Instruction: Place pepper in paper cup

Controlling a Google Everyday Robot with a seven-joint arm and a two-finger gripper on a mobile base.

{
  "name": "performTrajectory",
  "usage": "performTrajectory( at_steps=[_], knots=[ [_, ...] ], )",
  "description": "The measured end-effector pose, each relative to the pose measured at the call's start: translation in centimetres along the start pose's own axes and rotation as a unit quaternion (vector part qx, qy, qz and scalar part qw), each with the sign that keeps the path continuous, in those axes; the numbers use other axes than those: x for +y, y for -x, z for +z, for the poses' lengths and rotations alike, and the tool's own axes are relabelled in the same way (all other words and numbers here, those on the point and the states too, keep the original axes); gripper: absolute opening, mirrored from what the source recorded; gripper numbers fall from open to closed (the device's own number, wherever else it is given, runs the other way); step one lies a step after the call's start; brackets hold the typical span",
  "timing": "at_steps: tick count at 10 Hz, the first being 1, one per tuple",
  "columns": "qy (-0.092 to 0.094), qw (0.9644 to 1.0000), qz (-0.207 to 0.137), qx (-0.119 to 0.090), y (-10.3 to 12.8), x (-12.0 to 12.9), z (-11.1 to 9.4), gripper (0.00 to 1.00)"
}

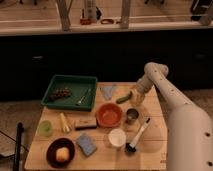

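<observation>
Wooden table (150,131) in a dim room, seen from above and in front, with a dark counter behind it. A white robot arm (172,100) reaches in from the right. Its gripper (135,96) hangs low over the table's back edge; whether it is spread or closed cannot be told. The small green pepper (123,98) lies on the wood just left of the gripper; contact between them cannot be made out. The white paper cup (117,137) stands upright near the front, well apart from the pepper. Between them sit an orange bowl (109,115) and a dark metallic cup (132,116). A brush (137,136) lies right of the paper cup. A green tray (70,92) fills the back left corner.
</observation>
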Motion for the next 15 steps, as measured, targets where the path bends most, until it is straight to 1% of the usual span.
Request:
performTrajectory(
  at_steps=[1,3,7,8,9,10,12,14,15],
  knots=[
    [0.001,1.0,-0.01,-0.001,0.0,0.0,0.1,0.8],
    [0.011,0.9995,-0.029,-0.005,1.1,-0.2,0.6,0.8],
    [0.035,0.9976,-0.058,-0.008,2.4,-0.2,1.7,0.8],
    [0.042,0.997,-0.065,-0.009,2.9,-0.2,2.1,0.75],
    [0.047,0.9965,-0.068,-0.01,3.0,-0.2,2.4,0.67],
    [0.052,0.9961,-0.07,-0.012,3.1,0.0,2.6,0.58],
    [0.062,0.9952,-0.074,-0.015,3.3,0.2,3.2,0.35],
    [0.067,0.9947,-0.076,-0.017,3.5,0.3,3.5,0.15],
    [0.068,0.9946,-0.077,-0.016,3.6,0.4,3.5,0.08]
  ],
)
